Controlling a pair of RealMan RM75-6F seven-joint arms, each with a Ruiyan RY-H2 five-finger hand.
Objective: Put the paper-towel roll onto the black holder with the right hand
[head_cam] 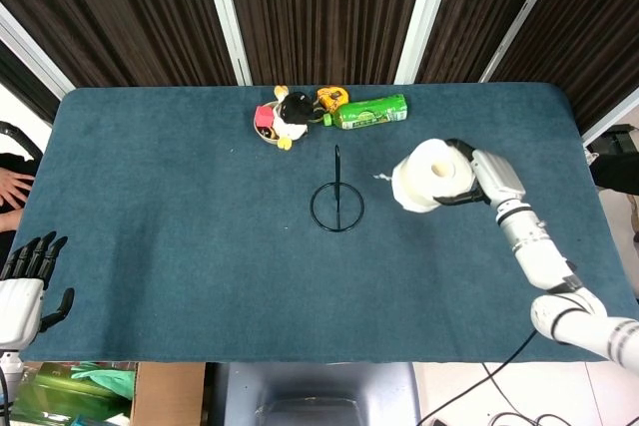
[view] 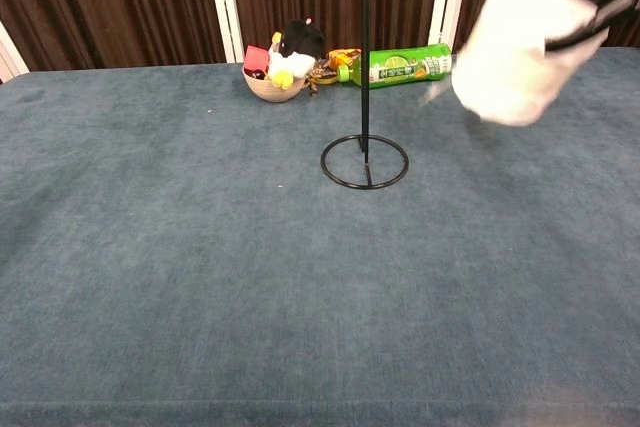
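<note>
Right robot hand (head_cam: 486,178) clamped on paper-towel roll (head_cam: 429,175), lifted above blue surface (head_cam: 180,177), frame right; dark slatted wall (head_cam: 319,7) behind.

A dark blue, felt-covered worktop (head_cam: 180,197) fills the scene. Behind it hang dark brown pleated curtains (head_cam: 319,7) split by white vertical strips (head_cam: 225,12). Light is even.

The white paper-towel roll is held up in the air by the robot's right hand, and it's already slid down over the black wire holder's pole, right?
Not quite. The right hand does hold the white paper-towel roll up off the blue table, but the roll is not on the black wire holder yet. The chest view shows it off to the right of the pole, which stands bare.
</note>
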